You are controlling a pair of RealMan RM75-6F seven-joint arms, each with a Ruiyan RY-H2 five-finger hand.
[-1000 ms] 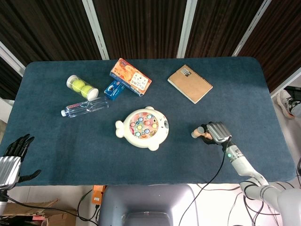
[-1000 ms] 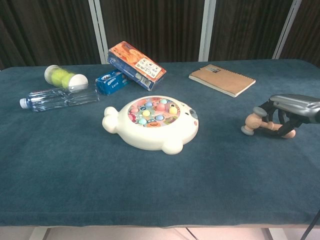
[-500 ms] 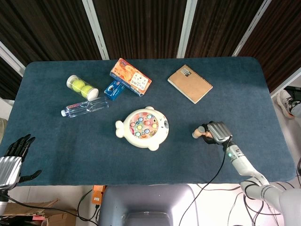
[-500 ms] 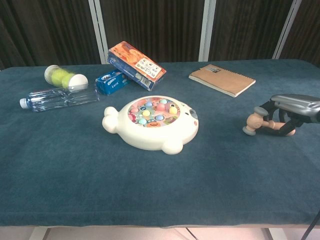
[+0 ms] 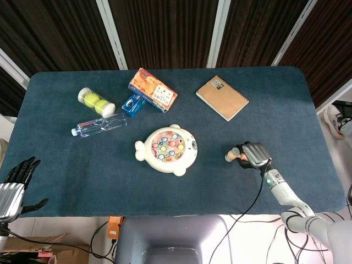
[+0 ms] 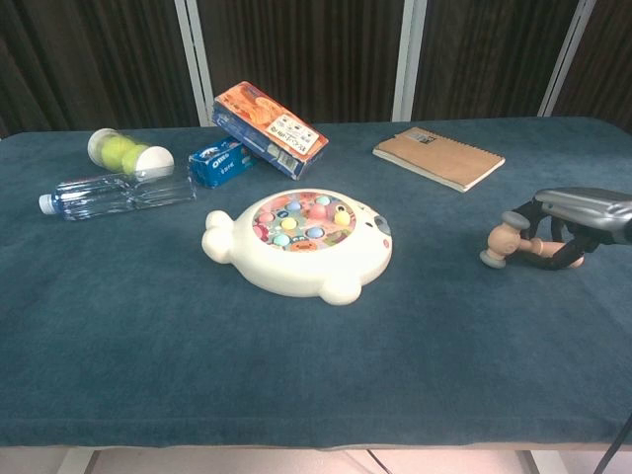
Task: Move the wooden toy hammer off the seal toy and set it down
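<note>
The cream seal toy (image 5: 166, 149) (image 6: 299, 249) with coloured pegs lies at the table's middle. To its right, the wooden toy hammer (image 5: 231, 154) (image 6: 506, 242) sits low at the cloth, its head pointing toward the seal. My right hand (image 5: 254, 155) (image 6: 576, 219) grips its handle with fingers wrapped around it. My left hand (image 5: 14, 184) hangs off the table's front left corner, fingers spread and holding nothing; the chest view does not show it.
A tan notebook (image 5: 221, 97) lies at the back right. An orange box (image 5: 153, 89), a blue snack pack (image 5: 133, 103), a tennis-ball tube (image 5: 95, 101) and a water bottle (image 5: 99, 125) sit at the back left.
The right hand with the hammer has shifted very slightly toward the front of the table. The left hand has barely moved.
</note>
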